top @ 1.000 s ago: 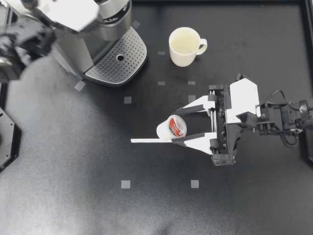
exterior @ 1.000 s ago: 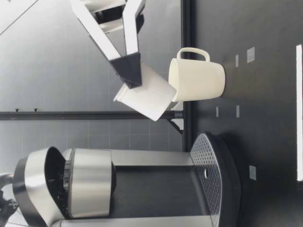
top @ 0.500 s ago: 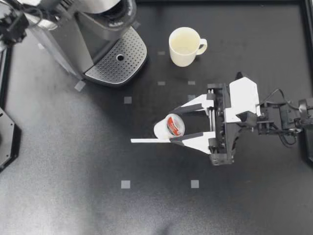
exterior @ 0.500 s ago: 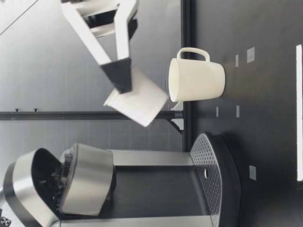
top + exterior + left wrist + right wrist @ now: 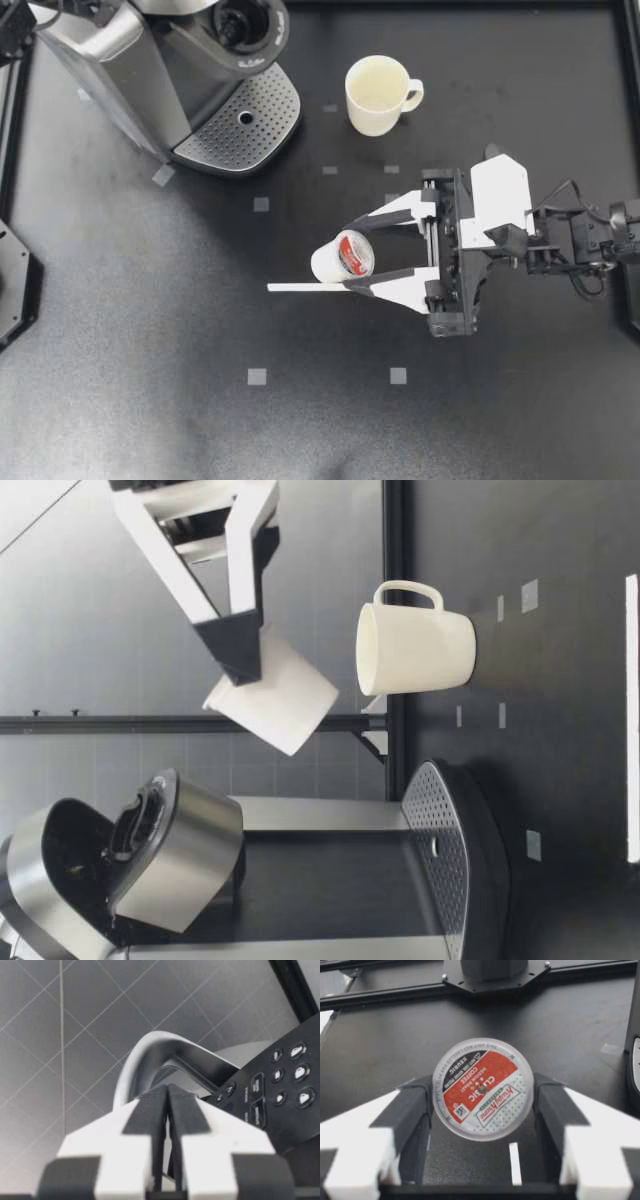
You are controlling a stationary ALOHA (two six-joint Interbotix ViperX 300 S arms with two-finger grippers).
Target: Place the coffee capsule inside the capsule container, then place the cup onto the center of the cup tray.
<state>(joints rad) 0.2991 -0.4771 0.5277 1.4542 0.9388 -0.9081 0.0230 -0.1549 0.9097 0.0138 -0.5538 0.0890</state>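
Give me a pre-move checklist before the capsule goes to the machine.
1. Grip: right tool shut on the coffee capsule, a pad at each side. ok
2. Lift: capsule hangs above the table, higher than the cup. ok
3. Level: capsule sits tilted in the low view. not ok
4. Open: capsule container shows its opening from above, lid raised. ok
5. Empty: inside of the container is too dark. cannot tell
6. Tray: cup tray bare, cup standing apart on the table. ok
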